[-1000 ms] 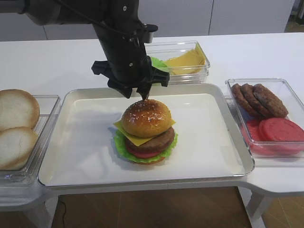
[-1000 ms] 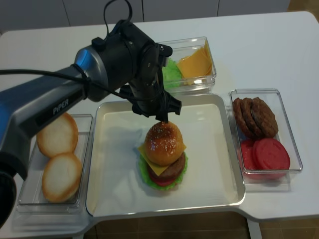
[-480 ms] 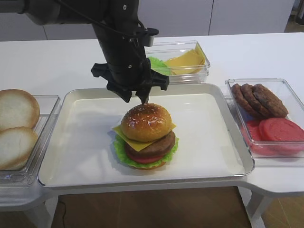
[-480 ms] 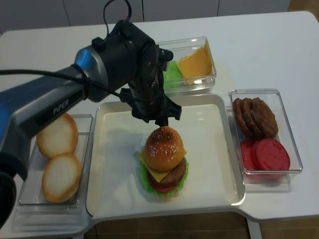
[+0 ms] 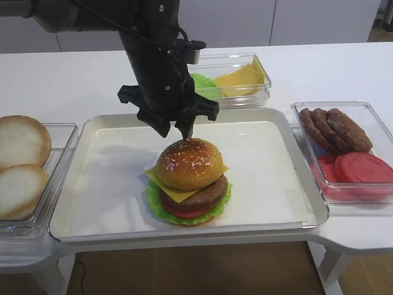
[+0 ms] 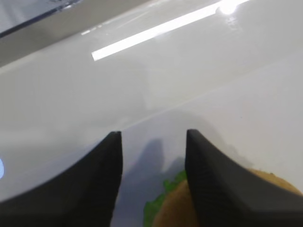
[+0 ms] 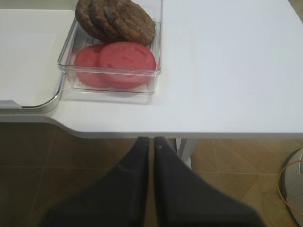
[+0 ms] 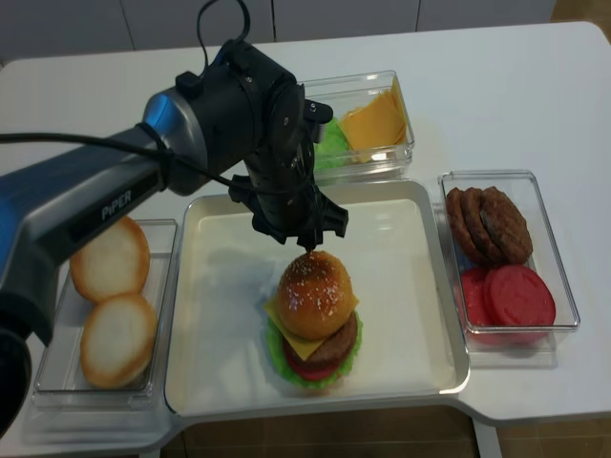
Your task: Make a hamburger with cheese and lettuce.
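The hamburger (image 5: 188, 182) stands complete near the middle of the white tray (image 5: 98, 203), slightly toward its front edge: sesame top, the cheese (image 5: 161, 180) with corners poking out, brown patty, red tomato, and the lettuce (image 5: 155, 208) frilling around the base. Just behind the hamburger and below its top, the left gripper (image 5: 178, 130) hangs with its fingers (image 6: 106, 175) spread apart and nothing between them. Behind the tray, a clear bin (image 5: 261, 92) holds green leaves and yellow slices. Left of the tray sit two pale bun halves (image 5: 21, 161). Right of the tray, a clear box (image 5: 376, 203) holds patties and red slices. The right gripper (image 7: 148, 142) hovers off the table's front edge beyond that box, fingers pressed together.
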